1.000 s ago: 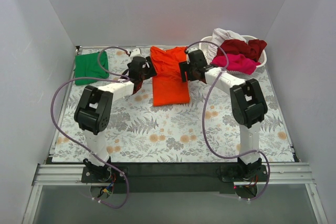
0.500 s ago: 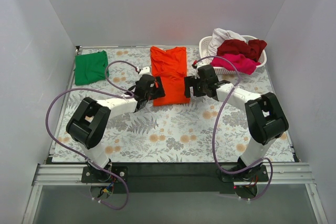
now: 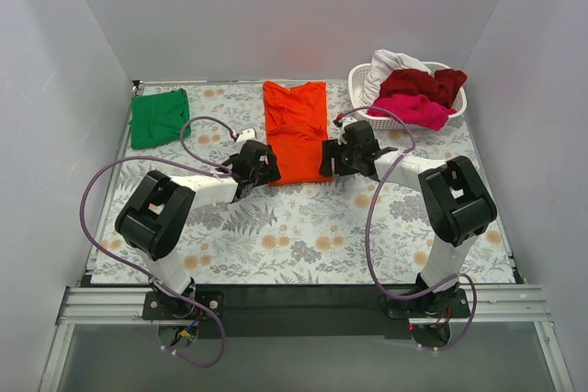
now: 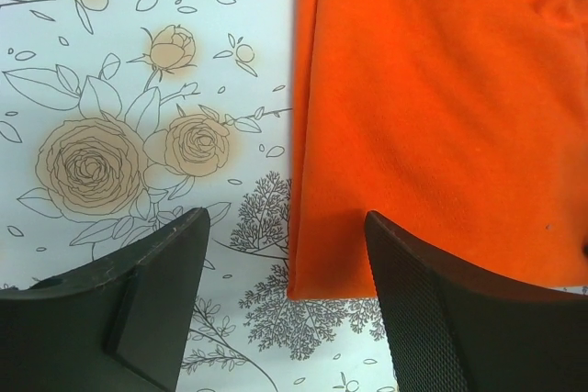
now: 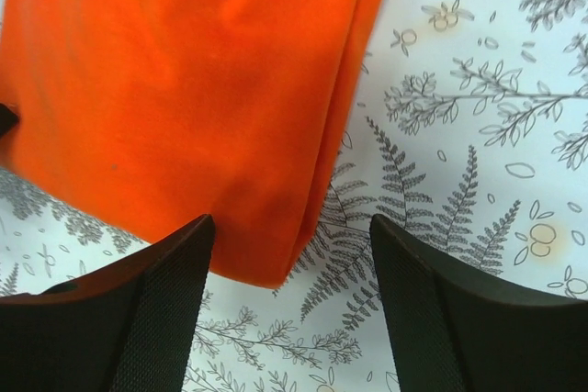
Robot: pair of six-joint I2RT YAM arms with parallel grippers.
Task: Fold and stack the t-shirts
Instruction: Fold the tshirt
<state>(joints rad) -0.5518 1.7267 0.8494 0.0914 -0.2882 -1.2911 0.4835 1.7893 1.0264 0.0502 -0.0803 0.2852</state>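
A bright orange-red t-shirt (image 3: pixel 294 130) lies folded into a long strip on the flowered table, running from the back edge toward the middle. My left gripper (image 3: pixel 265 164) is open at its near left corner (image 4: pixel 303 282), one finger (image 4: pixel 156 291) over bare table and the other (image 4: pixel 441 319) over the cloth. My right gripper (image 3: pixel 329 159) is open at the near right corner (image 5: pixel 276 268), straddling it the same way. Neither holds anything. A green t-shirt (image 3: pixel 159 117) lies folded at the back left.
A white lattice basket (image 3: pixel 393 122) at the back right holds a white shirt (image 3: pixel 395 63), a dark red one (image 3: pixel 423 84) and a magenta one (image 3: pixel 413 112). White walls close in the table on three sides. Purple cables loop over both arms.
Both grippers have slid from the middle of the orange-red shirt's sides down to its near corners. The shirt now lies flatter.
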